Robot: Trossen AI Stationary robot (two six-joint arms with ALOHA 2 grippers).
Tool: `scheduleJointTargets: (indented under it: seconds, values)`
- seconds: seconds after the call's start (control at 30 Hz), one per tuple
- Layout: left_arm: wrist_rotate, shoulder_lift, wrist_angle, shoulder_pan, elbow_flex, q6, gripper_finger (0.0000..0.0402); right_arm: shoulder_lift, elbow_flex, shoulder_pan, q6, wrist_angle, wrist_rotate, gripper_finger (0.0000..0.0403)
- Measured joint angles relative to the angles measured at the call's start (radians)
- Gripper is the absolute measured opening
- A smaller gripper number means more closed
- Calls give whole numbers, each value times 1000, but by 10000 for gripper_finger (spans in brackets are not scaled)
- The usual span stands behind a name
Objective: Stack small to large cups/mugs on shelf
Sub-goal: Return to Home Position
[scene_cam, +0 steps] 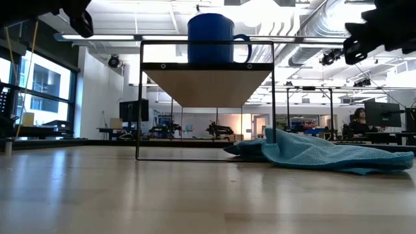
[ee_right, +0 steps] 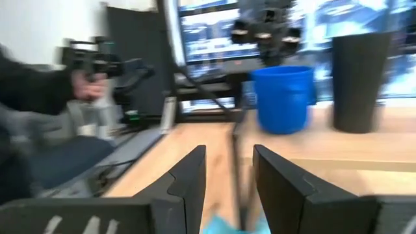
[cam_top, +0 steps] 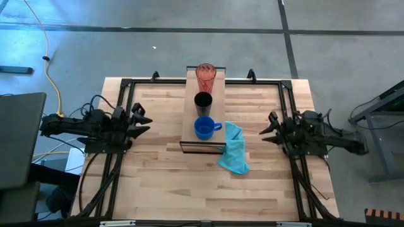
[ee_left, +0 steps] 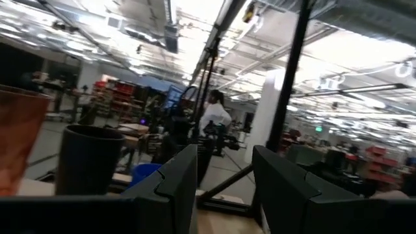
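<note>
On the shelf (cam_top: pixel 188 126), a narrow light-wood board on a black frame, three vessels stand in a row: the red-orange tumbler (cam_top: pixel 205 77) at the far end, the black cup (cam_top: pixel 202 101) in the middle, the blue mug (cam_top: pixel 203 128) at the near end, handle toward the right. The low view shows the blue mug (scene_cam: pixel 211 38) on top of the shelf. My left gripper (cam_top: pixel 144 121) hovers open at the table's left side, well away from the shelf. My right gripper (cam_top: pixel 267 129) hovers open at the right side, fingers toward the shelf. Both touch nothing.
A light-blue cloth (cam_top: pixel 234 148) lies crumpled on the wooden tabletop (cam_top: pixel 164 183) beside the shelf's near right corner, between the shelf and my right gripper. Black frame rails run along the table's edges. A person (scene_cam: pixel 358 121) sits in the room far behind.
</note>
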Motion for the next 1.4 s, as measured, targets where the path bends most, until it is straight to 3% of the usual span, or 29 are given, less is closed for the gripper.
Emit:
scheduleJointTargets:
  seconds: [0.33, 0.7, 1.03, 1.4]
  values:
    - [-123, 0, -29, 0, 0, 38, 138, 0, -3, -4, -88, 2, 274, 119]
    - [-130, 0, -55, 0, 0, 32, 138, 0, -4, 127, -93, -2, 460, 119]
    - [-80, -18, -98, -1, 0, 10, 138, 1, -134, 147, -63, 177, 470, 119]
    - [-38, -135, -217, -1, 0, -26, 138, 0, -130, 142, -32, 123, 441, 119]
